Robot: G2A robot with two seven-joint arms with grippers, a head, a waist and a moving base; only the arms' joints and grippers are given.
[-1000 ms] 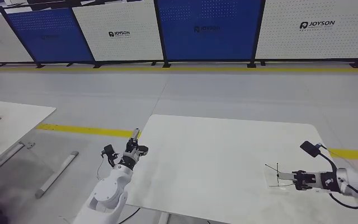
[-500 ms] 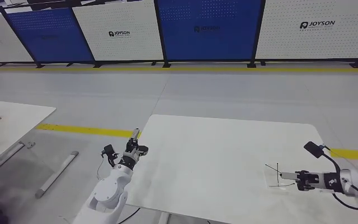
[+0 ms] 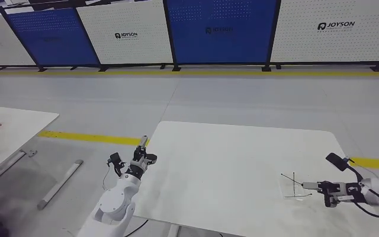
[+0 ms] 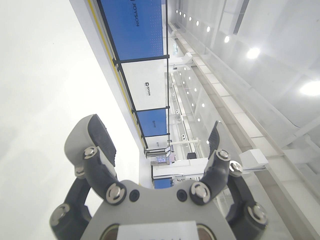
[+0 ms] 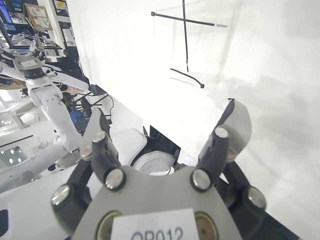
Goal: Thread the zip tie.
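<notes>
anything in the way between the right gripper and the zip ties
Nothing visible. Only bare table lies between the open right gripper and the curved zip tie nearest it; the two crossed zip ties lie beyond, on the clear tray.

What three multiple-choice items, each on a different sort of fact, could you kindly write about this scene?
1. Where on the table do the zip ties lie?
A near the right gripper
B at the far left edge
C in the middle

2. How many zip ties are there?
A one
B three
C five

3. The right gripper is:
A shut on a tie
B open and empty
C shut and empty

Key:
1 A, they lie just ahead of it.
2 B, two are crossed and one curved tie lies apart.
3 B, its jaws stand wide with nothing between.
</notes>
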